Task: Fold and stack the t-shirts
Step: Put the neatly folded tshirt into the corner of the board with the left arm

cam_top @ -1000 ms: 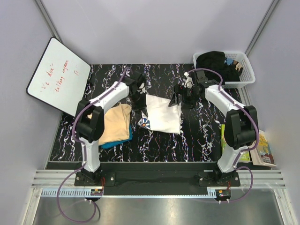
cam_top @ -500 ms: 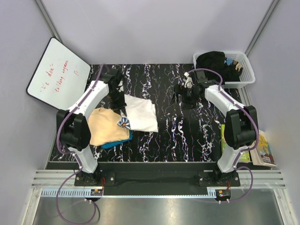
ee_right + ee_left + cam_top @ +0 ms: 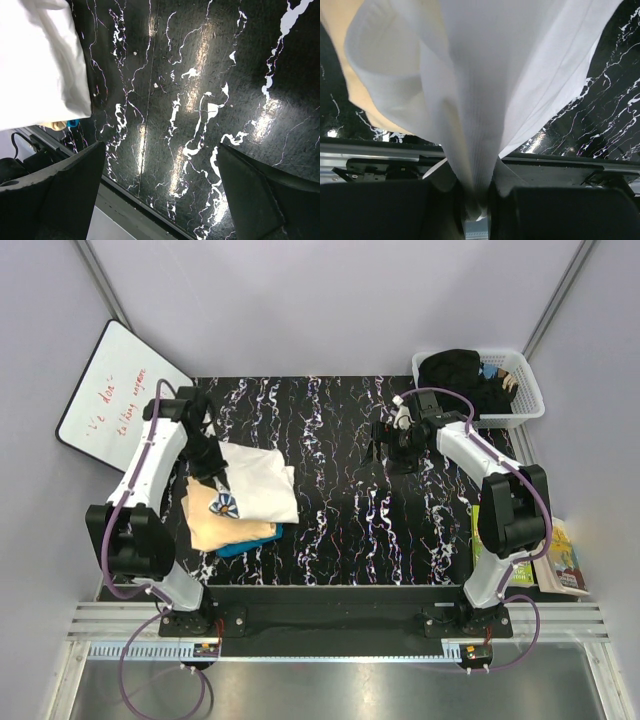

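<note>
The top camera looks steeply down from high behind the near edge, covering the whole table. The left wrist camera sits very close to the white shirt. The right wrist camera faces the tabletop from nearby. All 3 views show that shirt.

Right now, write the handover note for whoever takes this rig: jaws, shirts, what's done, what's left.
Left jaws: shut on an edge of the white t-shirt.
Right jaws: open, empty, above the table.
Shirts: white one folded, partly over the peach t-shirt, which lies on the teal t-shirt.
Done: three shirts gathered at left.
To do: release, probably square the white one on the pile; dark clothes in the basket may follow.
</note>
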Controlling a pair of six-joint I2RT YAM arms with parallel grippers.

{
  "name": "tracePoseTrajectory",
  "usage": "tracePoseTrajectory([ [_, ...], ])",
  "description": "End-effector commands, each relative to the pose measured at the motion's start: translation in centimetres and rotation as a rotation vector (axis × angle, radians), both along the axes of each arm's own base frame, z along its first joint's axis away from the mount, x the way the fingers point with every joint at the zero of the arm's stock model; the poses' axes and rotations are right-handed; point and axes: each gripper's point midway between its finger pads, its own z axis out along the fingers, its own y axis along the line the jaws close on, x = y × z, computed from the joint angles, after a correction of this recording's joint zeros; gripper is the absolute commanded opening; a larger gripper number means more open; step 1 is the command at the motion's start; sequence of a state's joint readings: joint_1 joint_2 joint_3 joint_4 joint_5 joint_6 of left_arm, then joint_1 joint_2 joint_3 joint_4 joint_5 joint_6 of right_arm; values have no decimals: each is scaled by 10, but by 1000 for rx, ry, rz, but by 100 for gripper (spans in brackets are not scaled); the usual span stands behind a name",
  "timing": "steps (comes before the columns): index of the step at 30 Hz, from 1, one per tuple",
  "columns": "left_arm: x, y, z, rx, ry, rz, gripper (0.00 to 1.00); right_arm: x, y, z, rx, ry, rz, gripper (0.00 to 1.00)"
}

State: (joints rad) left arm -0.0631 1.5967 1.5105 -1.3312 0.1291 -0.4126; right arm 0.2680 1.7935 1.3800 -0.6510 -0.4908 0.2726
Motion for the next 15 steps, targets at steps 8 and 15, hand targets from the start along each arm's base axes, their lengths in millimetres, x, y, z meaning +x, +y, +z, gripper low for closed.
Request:
tracePoseTrajectory([
  [8,-29,42,-26,29,18,98,0,0,1,-2,13,-7,17,100],
  [15,-35,75,-46,47,40,152,0,0,2,-7,11,8,16,100],
])
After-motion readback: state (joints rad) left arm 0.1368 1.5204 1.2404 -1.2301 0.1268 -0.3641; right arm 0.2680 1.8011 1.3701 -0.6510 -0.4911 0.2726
